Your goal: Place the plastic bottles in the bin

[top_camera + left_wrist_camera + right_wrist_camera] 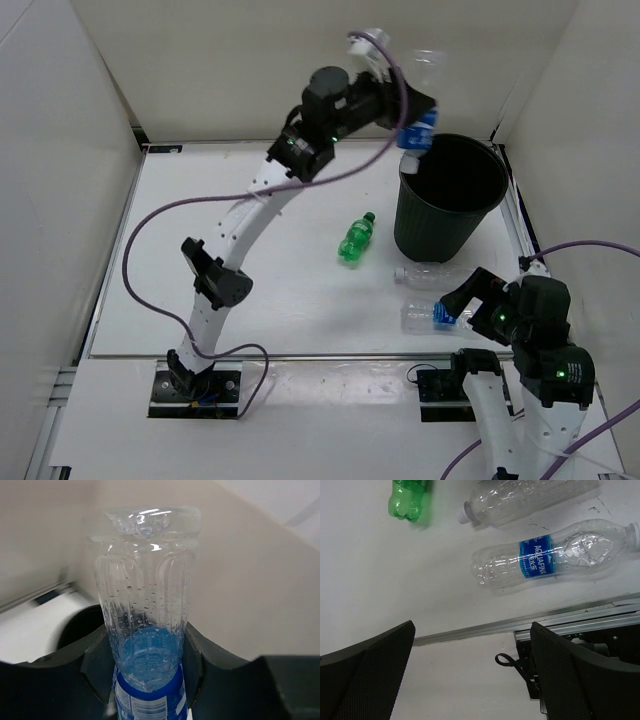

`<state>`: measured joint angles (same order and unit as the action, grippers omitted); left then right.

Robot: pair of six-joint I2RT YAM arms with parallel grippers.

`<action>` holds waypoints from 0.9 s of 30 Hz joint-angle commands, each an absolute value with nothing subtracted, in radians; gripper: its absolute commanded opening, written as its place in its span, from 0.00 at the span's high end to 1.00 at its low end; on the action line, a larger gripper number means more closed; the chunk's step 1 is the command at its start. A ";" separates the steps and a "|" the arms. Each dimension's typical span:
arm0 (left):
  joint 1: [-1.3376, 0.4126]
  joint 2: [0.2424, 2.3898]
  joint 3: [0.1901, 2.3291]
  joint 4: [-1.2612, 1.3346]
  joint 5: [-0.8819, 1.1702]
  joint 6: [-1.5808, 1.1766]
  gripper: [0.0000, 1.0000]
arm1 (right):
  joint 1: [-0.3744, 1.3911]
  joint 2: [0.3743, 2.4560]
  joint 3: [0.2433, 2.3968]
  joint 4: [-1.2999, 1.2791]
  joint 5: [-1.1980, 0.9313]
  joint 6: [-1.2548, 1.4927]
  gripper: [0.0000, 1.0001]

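Four small plastic bottles are here. The left gripper (147, 661) pinches one clear plastic bottle with a blue label (429, 68), cap end down, above the far left rim of the tall round black plastic bin (440, 228). The green plastic bottle (356, 240), the plain clear plastic bottle (425, 274) and the second blue-label clear bottle (420, 317) lie on the white table (200, 200) near the bin. The right gripper (472, 627) hangs by the table's near edge, fingers spread wide, holding nothing.

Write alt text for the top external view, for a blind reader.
The left gripper holds a blue-labelled clear bottle above the rim of the black bin. A green bottle, a plain clear bottle and a second blue-labelled bottle lie on the table near the bin, the last beside the open right gripper.
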<state>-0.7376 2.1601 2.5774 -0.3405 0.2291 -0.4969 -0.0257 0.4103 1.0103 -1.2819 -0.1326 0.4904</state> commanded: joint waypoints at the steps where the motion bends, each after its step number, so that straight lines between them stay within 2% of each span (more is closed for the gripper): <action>1: -0.839 2.207 2.563 -0.325 0.219 -0.447 0.41 | -0.021 0.396 0.994 -1.253 -0.135 0.499 0.01; 6: -0.926 2.292 2.585 -0.238 0.108 -0.405 0.37 | -0.021 0.396 1.003 -1.253 -0.146 0.480 0.01; 11: -0.936 2.335 2.576 -0.195 0.031 -0.370 0.36 | -0.021 0.414 1.035 -1.253 -0.155 0.471 0.01; 21: -0.936 2.365 2.553 -0.106 0.021 -0.385 0.34 | 0.000 0.434 1.103 -1.285 -0.106 0.453 0.01; 23: -0.945 2.365 2.531 -0.106 0.043 -0.376 0.25 | 0.000 0.434 1.103 -1.285 -0.097 0.453 0.01; 26: -0.965 2.335 2.510 -0.097 0.034 -0.296 0.00 | 0.000 0.443 1.103 -1.285 -0.097 0.453 0.01; 27: -0.965 2.294 2.488 -0.097 0.034 -0.273 0.00 | 0.000 0.443 1.103 -1.285 -0.097 0.463 0.01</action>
